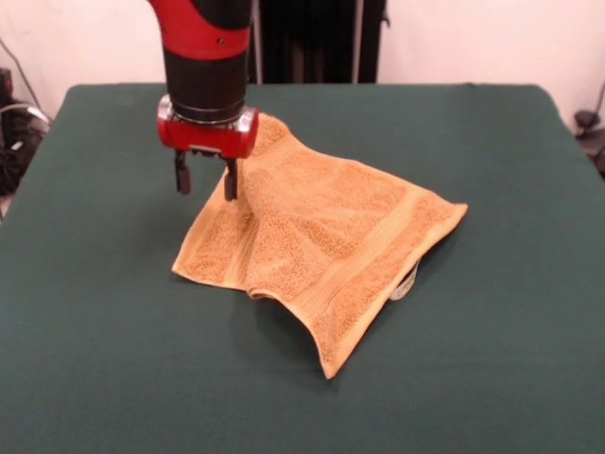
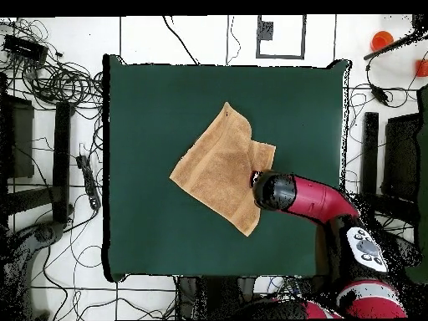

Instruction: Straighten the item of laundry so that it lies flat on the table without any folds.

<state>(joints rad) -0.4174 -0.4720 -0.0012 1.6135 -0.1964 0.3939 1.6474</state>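
Observation:
The golden-orange towel (image 1: pixel 321 236) lies on the dark green table (image 1: pixel 492 378) near its middle, rumpled, with its front edge turned under and raised ridges across it. A paler band runs near its right edge, and a small white tag (image 1: pixel 406 286) sticks out at the front right. My gripper (image 1: pixel 205 180) hangs from the red and black arm just above the towel's far left edge, open and empty. One finger is over the cloth and the other is over bare felt. In the overhead view the towel (image 2: pixel 219 167) lies mid-table (image 2: pixel 150 109), and the arm's head (image 2: pixel 274 191) covers the gripper.
Tangled cables (image 2: pixel 58 79) and black stands (image 2: pixel 63 159) lie on the floor beside the table. A small orange object (image 2: pixel 382 39) sits on the floor at the overhead view's top right. Dark equipment (image 1: pixel 317 38) stands behind the table's far edge.

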